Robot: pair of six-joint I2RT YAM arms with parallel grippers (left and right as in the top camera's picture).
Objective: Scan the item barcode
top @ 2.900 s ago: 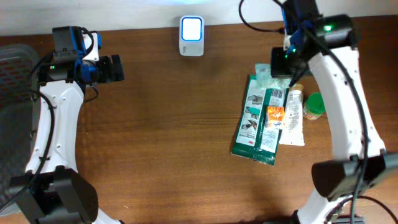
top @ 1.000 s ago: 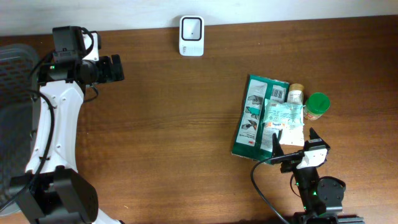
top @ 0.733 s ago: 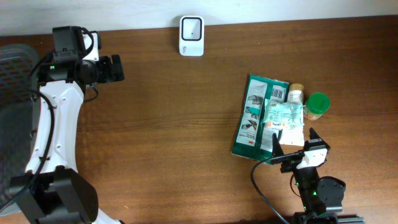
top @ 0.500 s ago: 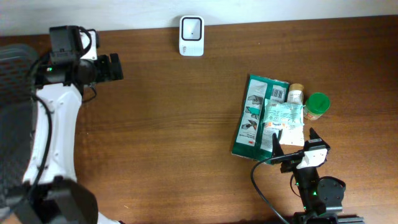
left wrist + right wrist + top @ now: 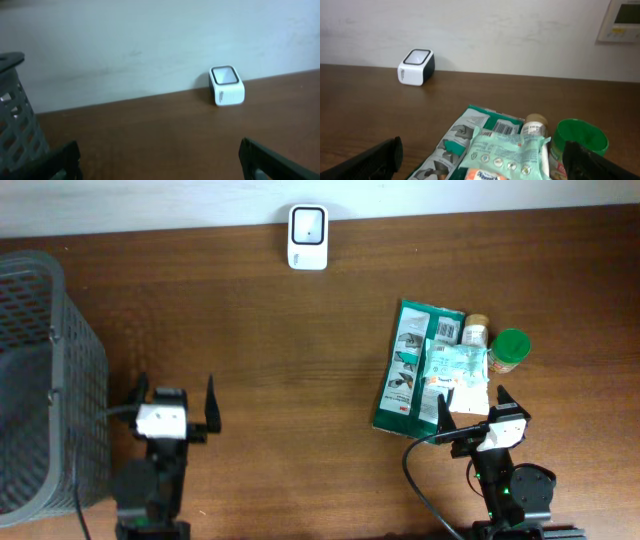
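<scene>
Place: you're at a checkout-style bench (shop or lab, unclear).
Signs: scanner (image 5: 308, 238), mesh basket (image 5: 50, 360), packaged groceries (image 5: 415, 370), wooden table (image 5: 280, 380).

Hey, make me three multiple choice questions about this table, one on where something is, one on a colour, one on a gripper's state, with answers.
1. Where on the table does the white scanner stand? A. far edge B. near edge C. middle
2. What colour is the lid of the jar? A. red B. green C. blue
3. How is the right gripper? A. shut on the jar B. open, empty C. shut, empty
Answers: A, both wrist views show it far off, by the wall; B, its top shows green; B, its fingers stand apart, nothing between.
</scene>
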